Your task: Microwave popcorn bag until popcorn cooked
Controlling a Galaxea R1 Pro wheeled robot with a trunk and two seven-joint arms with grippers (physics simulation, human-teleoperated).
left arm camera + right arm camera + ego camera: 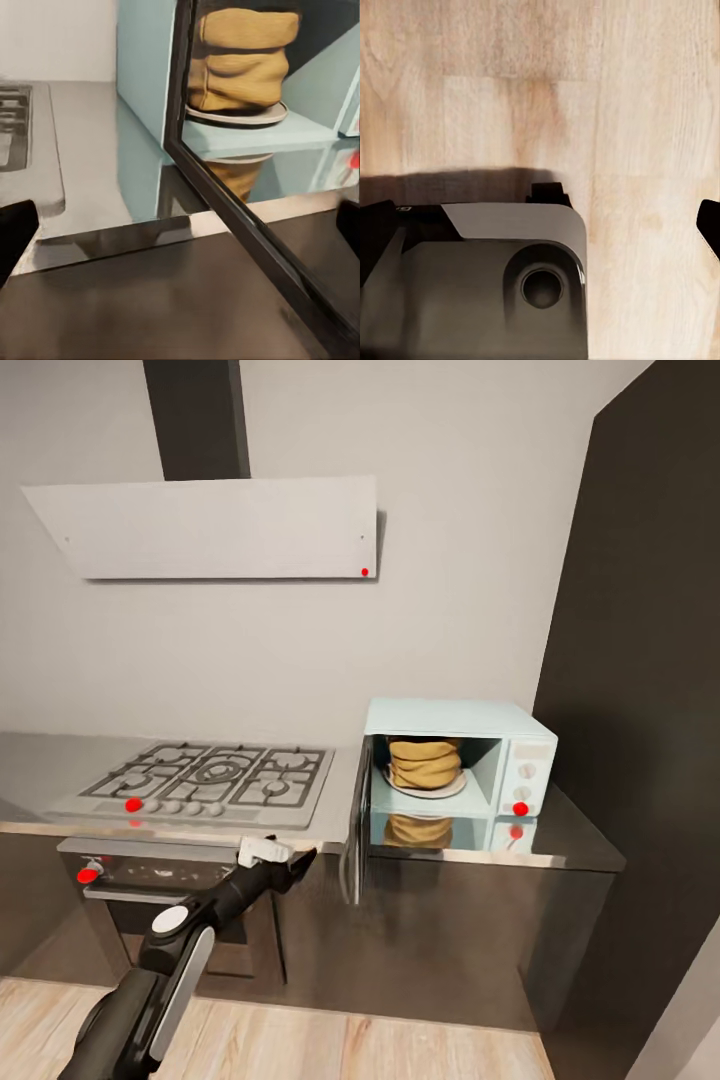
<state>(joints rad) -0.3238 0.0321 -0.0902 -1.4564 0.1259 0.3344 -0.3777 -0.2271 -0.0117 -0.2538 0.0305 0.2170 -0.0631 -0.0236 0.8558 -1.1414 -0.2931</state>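
Your squat mustard-brown popcorn bag (425,761) with wrinkled sides stands upright on a round pale plate (430,786) inside the small mint-blue microwave (500,745), whose dark glass door (357,830) hangs open, swung out to the left past the counter edge. The microwave sits on the reflective grey steel counter (570,840), which mirrors the bag beneath it. To its left lies your steel gas hob (215,775) with black grates, over a dark oven front (150,880); a flat pale extractor hood (215,530) hangs on the wall above. Your left pincer (290,858) is held just before the counter edge, near the open door and apart from it; its dark fingers (15,232) stand apart, nothing between them. In the left wrist view, the bag (240,56) shows through the door opening. Your right pincer (540,232) has its fingertips spread wide over the light wooden floor (540,82) and a grey part of the robot's body (487,285), holding nothing.
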